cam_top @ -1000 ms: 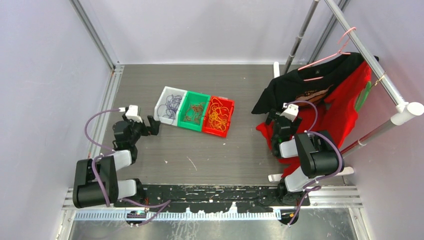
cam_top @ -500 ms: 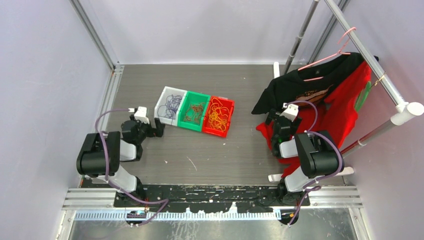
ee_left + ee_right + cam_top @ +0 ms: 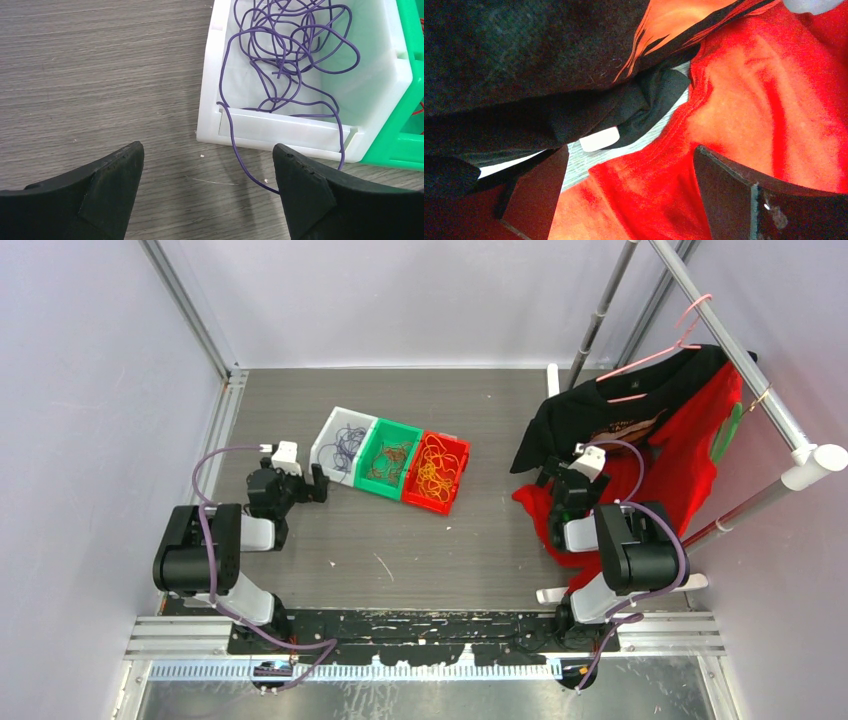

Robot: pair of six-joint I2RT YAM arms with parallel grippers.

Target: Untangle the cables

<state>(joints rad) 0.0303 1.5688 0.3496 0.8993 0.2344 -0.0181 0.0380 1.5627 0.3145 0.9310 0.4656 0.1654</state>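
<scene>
Purple cables (image 3: 290, 55) lie in loose loops in a white bin (image 3: 280, 130); one strand hangs over its near wall onto the table, ending by my left gripper's right finger. Red-brown strands fill the green bin (image 3: 388, 465) and orange-yellow strands fill the red bin (image 3: 436, 472). My left gripper (image 3: 207, 192) is open and empty, low over the table just before the white bin (image 3: 338, 448); in the top view the left gripper (image 3: 316, 484) sits at the bin's left end. My right gripper (image 3: 631, 195) is open, pressed close to red cloth, holding nothing.
A black shirt (image 3: 610, 410) and a red shirt (image 3: 690, 455) hang from a pink and a green hanger (image 3: 650, 358) on a white rack (image 3: 800, 450) at the right, draped down around my right arm. Purple walls enclose the table.
My left arm swung toward the bins and its gripper now sits at the white bin's edge. The bin row shifted slightly. The right gripper nudged a little to the right.
</scene>
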